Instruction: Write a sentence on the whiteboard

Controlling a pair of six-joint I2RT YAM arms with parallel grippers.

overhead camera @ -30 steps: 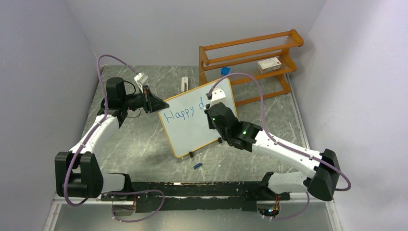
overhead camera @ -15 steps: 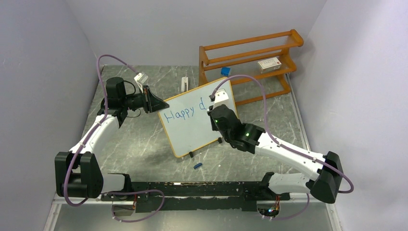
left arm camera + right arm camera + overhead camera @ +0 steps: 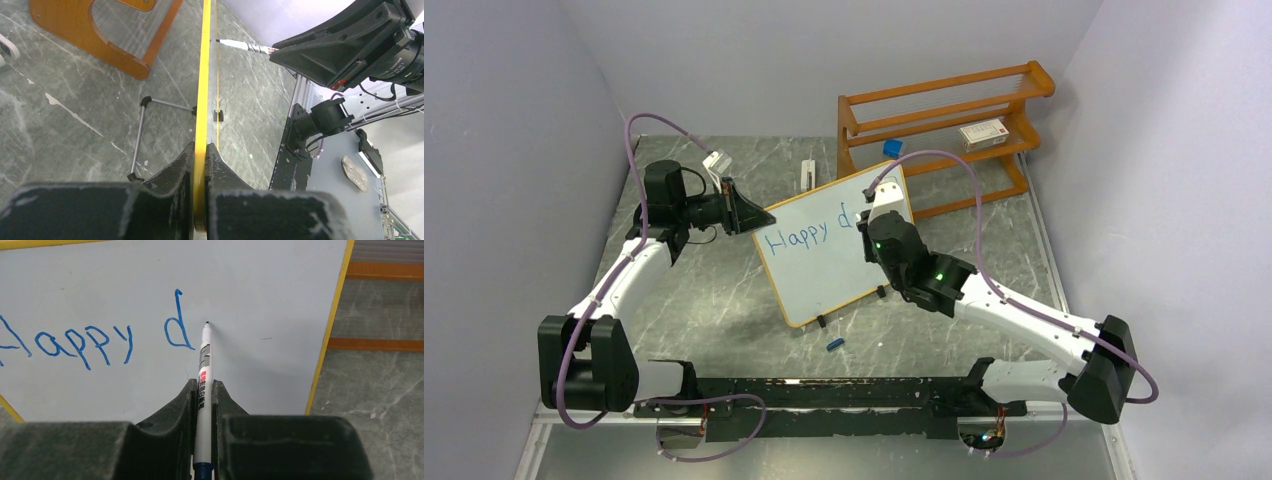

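- Gripping the left edge of the whiteboard (image 3: 824,270), the left gripper (image 3: 200,150) is squeezed tight on the thin yellow frame, with one finger on each face.
- The whiteboard stands up on the grey table (image 3: 714,290), with small black feet under its bottom edge.
- The right gripper (image 3: 203,386) is in front of the whiteboard, closed tight on a marker (image 3: 204,360).
- The marker tip is at the white face, just right of the blue "d". I cannot tell if it presses on.
- The sentence (image 3: 95,340) reads only "Happy d", near the whiteboard's top edge.
- Right of the "d", the white face is bare up to the right edge. It is bare below the words too.
- An orange shelf rack (image 3: 944,115) stands just behind the whiteboard's far right corner.
- A small blue piece (image 3: 833,345) lies on the table, in front of the whiteboard's bottom edge.
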